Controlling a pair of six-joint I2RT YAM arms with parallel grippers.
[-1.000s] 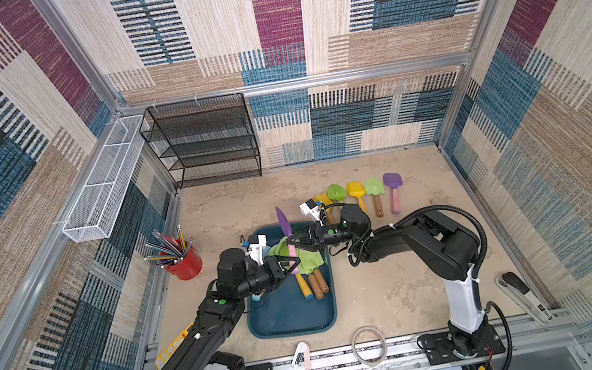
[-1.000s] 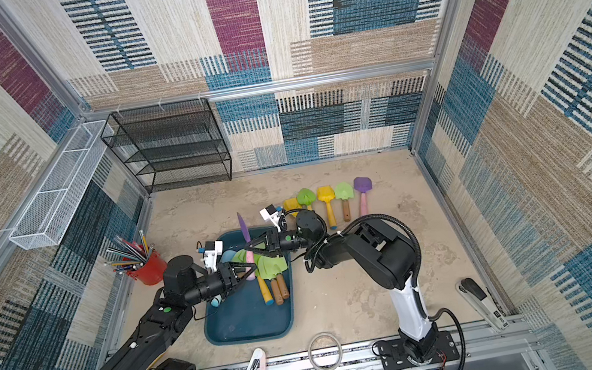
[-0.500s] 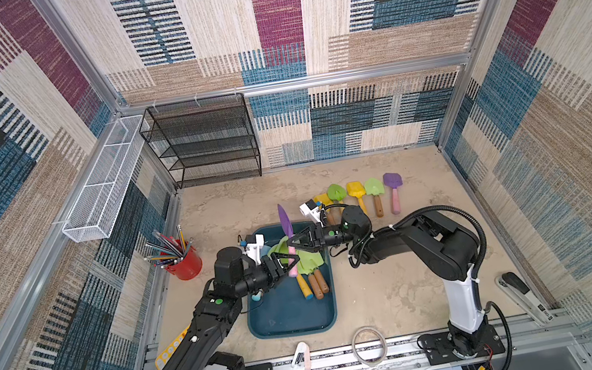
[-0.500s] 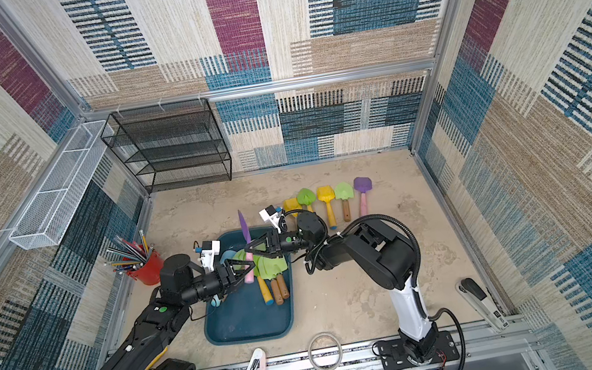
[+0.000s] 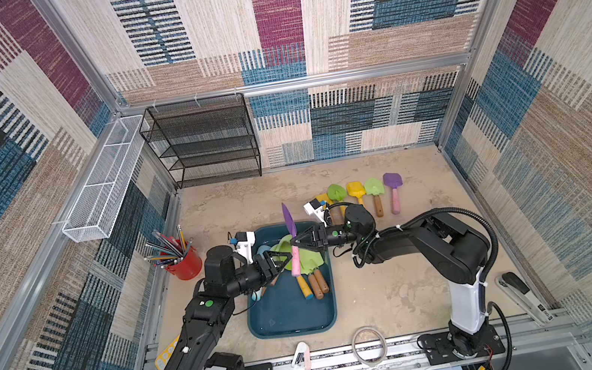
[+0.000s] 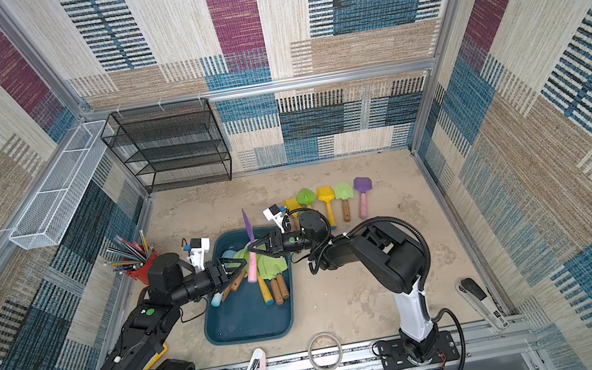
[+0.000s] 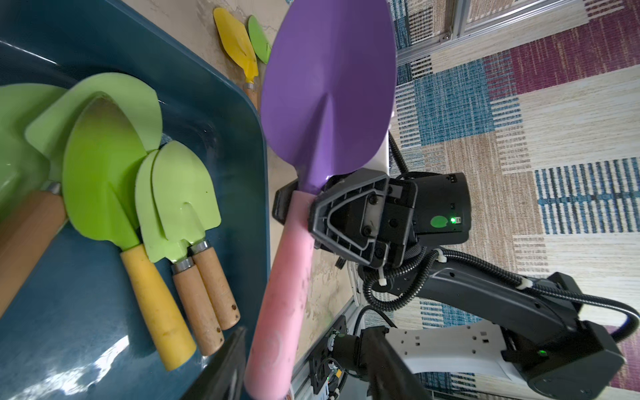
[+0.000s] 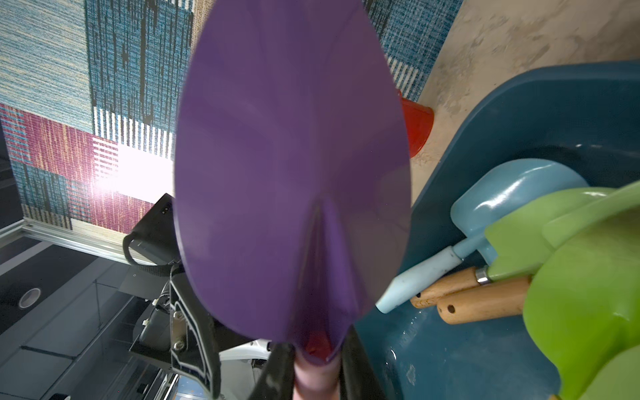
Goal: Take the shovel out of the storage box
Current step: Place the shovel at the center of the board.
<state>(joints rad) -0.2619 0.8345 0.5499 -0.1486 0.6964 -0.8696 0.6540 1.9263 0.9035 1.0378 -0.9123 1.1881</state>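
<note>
Right gripper [image 5: 295, 242] pinches the purple shovel [image 5: 288, 220]; left gripper [image 5: 281, 262] spread around its handle [image 5: 295, 266].

Robotics lab test cell — boxed in by woven patchwork wall panels [image 5: 215, 16] on aluminium framing [image 5: 350, 75]; two robot arms [image 5: 449, 251] bolted to a front rail [image 5: 331, 362] — cables [image 5: 459, 210] exposed.

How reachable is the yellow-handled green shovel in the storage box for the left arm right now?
Probably yes, not straight ahead. The left gripper hovers open over the storage box, but the purple shovel, clamped in the right gripper, hangs between it and the yellow-handled green shovel.
</note>
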